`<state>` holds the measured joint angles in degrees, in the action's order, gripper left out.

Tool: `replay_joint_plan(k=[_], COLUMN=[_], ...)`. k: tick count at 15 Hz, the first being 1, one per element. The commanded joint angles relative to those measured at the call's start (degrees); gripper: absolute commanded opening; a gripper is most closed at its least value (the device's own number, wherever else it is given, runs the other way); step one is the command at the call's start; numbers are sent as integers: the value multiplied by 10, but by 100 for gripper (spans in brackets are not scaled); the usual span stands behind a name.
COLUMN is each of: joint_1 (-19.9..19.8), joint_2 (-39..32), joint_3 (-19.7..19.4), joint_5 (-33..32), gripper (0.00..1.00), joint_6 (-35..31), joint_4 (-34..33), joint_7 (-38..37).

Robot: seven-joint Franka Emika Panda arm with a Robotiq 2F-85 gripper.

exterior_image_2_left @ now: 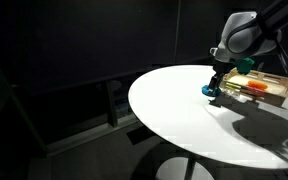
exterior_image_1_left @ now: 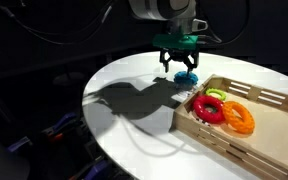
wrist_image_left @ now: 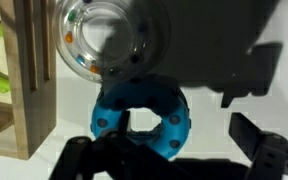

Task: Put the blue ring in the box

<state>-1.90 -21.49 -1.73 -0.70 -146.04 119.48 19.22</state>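
The blue ring (exterior_image_1_left: 188, 74) lies flat on the white round table, just outside the near corner of the box (exterior_image_1_left: 234, 142), a light wooden tray. My gripper (exterior_image_1_left: 181, 63) is open and low over the ring. In the wrist view the ring (wrist_image_left: 144, 112) fills the middle. One finger of the gripper (wrist_image_left: 181, 130) stands at the ring's hole and the other stands apart on bare table to the right. It is not closed on the ring. In an exterior view the ring (exterior_image_2_left: 211, 91) sits under the gripper (exterior_image_2_left: 215, 82), beside the box (exterior_image_2_left: 271, 97).
Inside the box lie a red ring (exterior_image_1_left: 208, 110), an orange ring (exterior_image_1_left: 240, 118) and a green ring (exterior_image_1_left: 216, 95). The box's wooden wall (wrist_image_left: 34, 90) stands close to the left of the blue ring. The white table (exterior_image_1_left: 134, 125) is surrounded by dark room.
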Motion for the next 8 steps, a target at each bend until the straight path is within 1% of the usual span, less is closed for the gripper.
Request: replay_joint_plan(k=[1,8], joint_1=[-14,-20], joint_2=[-13,-29], joint_3=[16,24], joint_5=[-7,-2], gripper=[100,100], joint_6=[-10,-11], joint_4=[-21,-31], joint_7=[3,8])
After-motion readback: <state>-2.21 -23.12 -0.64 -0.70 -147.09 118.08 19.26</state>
